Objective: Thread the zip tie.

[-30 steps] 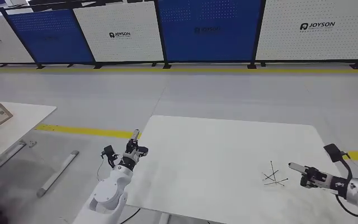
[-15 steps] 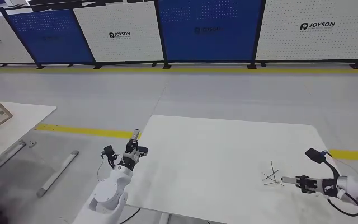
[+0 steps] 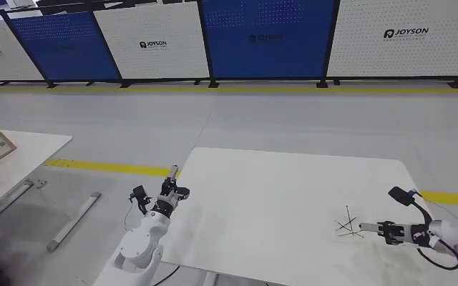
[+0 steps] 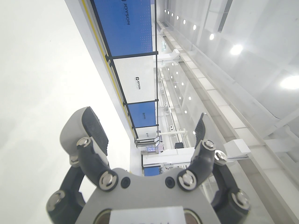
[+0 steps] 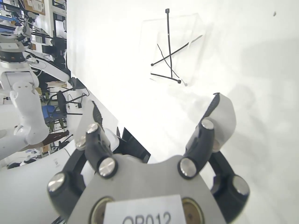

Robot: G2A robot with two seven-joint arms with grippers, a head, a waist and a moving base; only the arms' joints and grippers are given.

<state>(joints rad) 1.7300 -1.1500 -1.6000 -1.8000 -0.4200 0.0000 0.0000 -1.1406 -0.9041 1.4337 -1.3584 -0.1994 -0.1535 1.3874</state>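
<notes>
Right gripper [image 3: 363,229] dropped in toward ties [image 3: 348,225], now just beside them, jaws wide. Left gripper [image 3: 172,171] well apart from ties, jaws wide too. Right wrist view adds detail: ties crossed on clear sheet [image 5: 196,24].

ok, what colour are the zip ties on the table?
Black. The zip ties show best in the right wrist view.
</notes>
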